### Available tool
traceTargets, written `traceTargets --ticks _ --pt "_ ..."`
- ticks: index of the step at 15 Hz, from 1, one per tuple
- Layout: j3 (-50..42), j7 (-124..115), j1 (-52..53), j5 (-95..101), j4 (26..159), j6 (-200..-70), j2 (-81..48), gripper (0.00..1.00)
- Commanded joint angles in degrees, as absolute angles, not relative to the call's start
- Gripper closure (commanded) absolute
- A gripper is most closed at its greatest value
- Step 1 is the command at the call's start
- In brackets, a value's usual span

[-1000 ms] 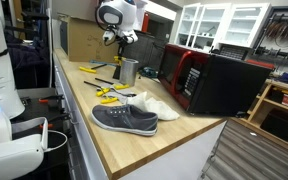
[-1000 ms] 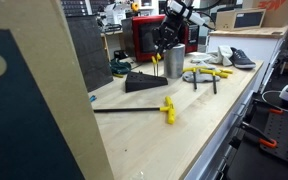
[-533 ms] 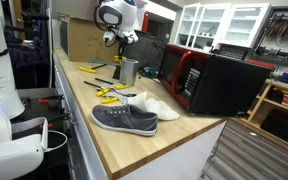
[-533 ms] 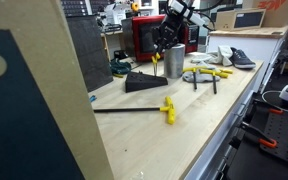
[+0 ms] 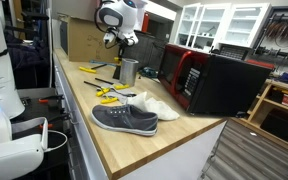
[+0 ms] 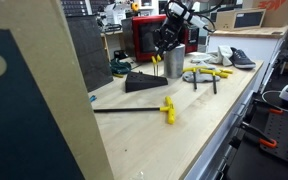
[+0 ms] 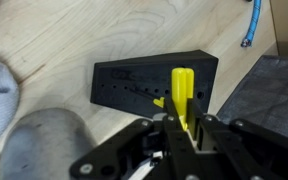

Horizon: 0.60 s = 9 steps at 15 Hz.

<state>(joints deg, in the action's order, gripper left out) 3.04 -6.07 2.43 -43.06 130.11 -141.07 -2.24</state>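
Over the black tool block (image 7: 154,80) beside the metal cup (image 5: 128,72), the claw (image 7: 182,130) stays clamped shut on the yellow-handled tool (image 7: 182,88), hardly moving.

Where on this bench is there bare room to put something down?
Bare wood: the bench end past the long yellow-handled tool, and between the grey shoe and the bench edge. Crowded: around the cup, black block and loose hand tools, where the gripper holds a yellow handle.
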Motion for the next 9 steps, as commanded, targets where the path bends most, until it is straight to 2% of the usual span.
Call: traceTargets --ticks 1,9 --pt "2.9 -5.3 2.3 -44.0 130.4 -141.3 -2.0 0.96" --pt "2.9 -6.3 2.2 -43.7 130.8 -140.4 -1.7 0.96"
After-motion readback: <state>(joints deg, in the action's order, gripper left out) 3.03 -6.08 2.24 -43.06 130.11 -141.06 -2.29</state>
